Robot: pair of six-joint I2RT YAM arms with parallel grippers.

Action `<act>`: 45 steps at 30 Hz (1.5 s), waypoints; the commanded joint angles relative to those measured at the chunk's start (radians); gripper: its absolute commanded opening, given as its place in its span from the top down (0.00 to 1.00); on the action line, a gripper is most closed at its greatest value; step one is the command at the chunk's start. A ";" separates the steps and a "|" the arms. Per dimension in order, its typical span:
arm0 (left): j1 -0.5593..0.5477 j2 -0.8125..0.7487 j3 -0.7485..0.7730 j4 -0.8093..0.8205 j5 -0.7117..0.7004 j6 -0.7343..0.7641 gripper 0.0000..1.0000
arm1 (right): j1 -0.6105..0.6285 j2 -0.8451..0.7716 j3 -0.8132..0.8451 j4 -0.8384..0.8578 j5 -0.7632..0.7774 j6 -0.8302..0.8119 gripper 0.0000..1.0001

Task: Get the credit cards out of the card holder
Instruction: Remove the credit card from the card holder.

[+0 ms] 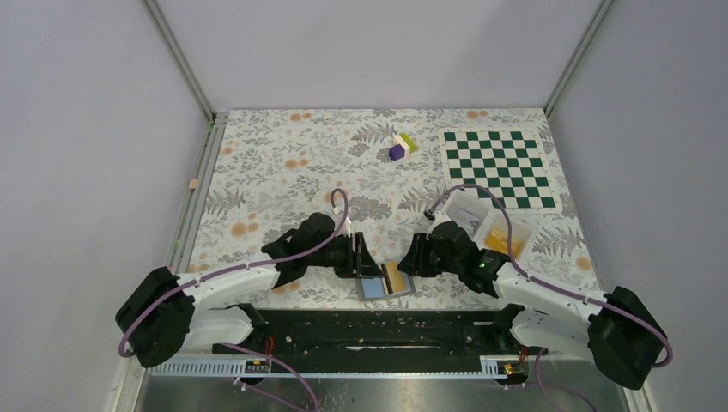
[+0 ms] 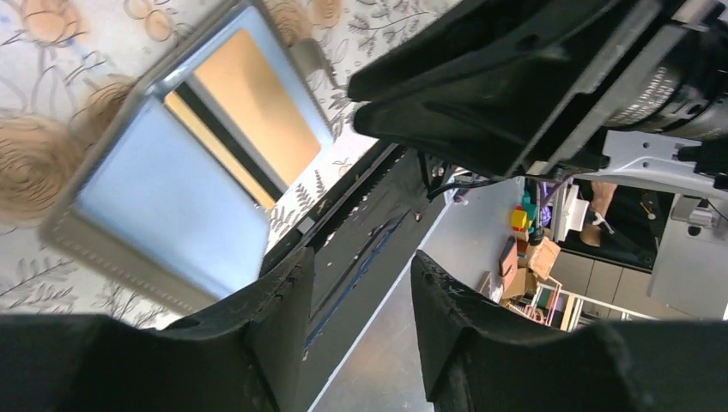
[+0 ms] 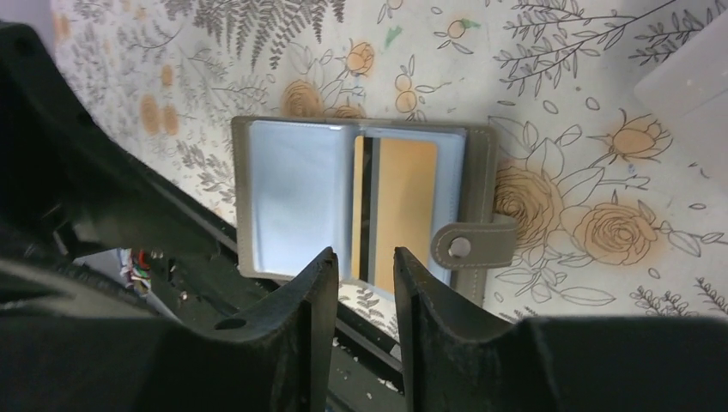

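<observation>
A floral tablecloth (image 1: pixel 283 146) is spread over the table. The left gripper (image 1: pixel 367 262) is held half open and empty, at 9 o'clock of the unfolded card holder (image 1: pixel 373 288). A tan, black-striped credit card (image 1: pixel 396 276) is seen in the holder's right panel. At 3 o'clock, the right gripper (image 1: pixel 413 259) is narrowly parted, with nothing gripped.

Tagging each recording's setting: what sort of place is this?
Probably a lab robot cell, not a home: plain white panels wall in a floral-cloth table, with practice props such as a chessboard mat and coloured blocks.
</observation>
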 commanded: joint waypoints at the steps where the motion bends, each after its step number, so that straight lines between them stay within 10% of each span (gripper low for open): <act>1: -0.019 0.035 -0.010 0.185 0.015 -0.066 0.57 | 0.008 0.072 0.065 0.060 0.042 -0.056 0.63; 45: -0.081 0.276 -0.109 0.403 -0.238 -0.169 0.68 | 0.005 0.253 -0.173 0.256 0.026 -0.025 0.75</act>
